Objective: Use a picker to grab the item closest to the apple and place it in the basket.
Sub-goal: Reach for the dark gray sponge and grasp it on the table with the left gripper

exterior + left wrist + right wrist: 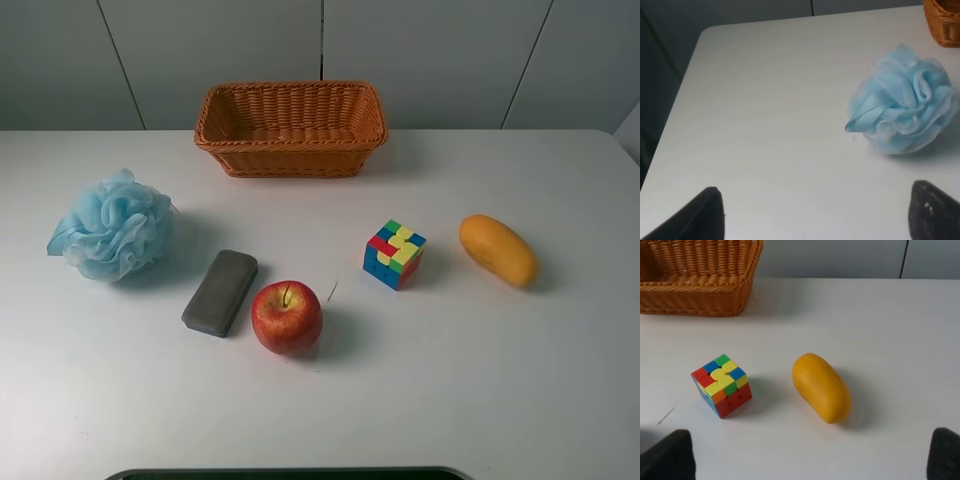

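On the white table the apple sits near the front, a little left of centre, and the task's thing, a flat grey block, lies just beside it on the left, angled with one end toward the far right. The high view does not settle whether the two touch or a sliver of table separates them. The block's material is also hard to make out, and neither wrist view shows it or the apple. Far behind them the wicker basket stands at the back edge. It is cut off in both wrist views, so only a corner or one end shows there. A blue bath puff rests well to the left. A puzzle cube stands right of the apple, and a mango lies farther right. A thin dark mark shows on the table between apple and cube, too small to identify. A dark strip runs along the near edge of the high view, cropped so that its nature cannot be told. No arm appears in that view. The left gripper shows only as two dark fingertips at the frame's corners, spread wide with nothing between them but bare table. The right gripper looks the same, its tips far apart and empty, with the cube and mango ahead of it.
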Tool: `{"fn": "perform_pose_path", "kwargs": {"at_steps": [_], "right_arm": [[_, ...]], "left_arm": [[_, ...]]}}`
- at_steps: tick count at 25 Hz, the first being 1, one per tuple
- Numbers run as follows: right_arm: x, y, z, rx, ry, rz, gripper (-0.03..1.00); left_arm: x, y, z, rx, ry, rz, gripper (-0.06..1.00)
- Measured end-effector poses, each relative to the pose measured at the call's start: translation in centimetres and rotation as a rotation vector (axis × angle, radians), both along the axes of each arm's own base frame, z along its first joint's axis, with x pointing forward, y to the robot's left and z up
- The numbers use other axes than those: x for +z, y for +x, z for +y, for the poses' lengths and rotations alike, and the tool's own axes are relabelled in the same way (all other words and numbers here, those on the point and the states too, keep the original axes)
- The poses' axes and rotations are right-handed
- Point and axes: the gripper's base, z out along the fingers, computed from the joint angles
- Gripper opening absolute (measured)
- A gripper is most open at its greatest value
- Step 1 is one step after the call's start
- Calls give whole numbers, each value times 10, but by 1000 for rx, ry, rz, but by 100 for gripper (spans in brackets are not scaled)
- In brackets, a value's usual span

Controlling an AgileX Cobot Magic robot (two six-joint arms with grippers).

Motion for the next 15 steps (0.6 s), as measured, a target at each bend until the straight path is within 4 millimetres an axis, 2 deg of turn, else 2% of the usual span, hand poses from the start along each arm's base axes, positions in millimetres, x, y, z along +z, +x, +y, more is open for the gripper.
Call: {"fn": "perform_pose_path", "kwargs": {"at_steps": [13, 15], "right_arm": [[0, 0, 0, 0, 0, 0, 70], [0, 0, 0, 0, 0, 0, 70]], "left_arm": [[0, 0, 0, 0, 0, 2, 71], [6, -3, 0, 0, 0, -2, 71]]}}
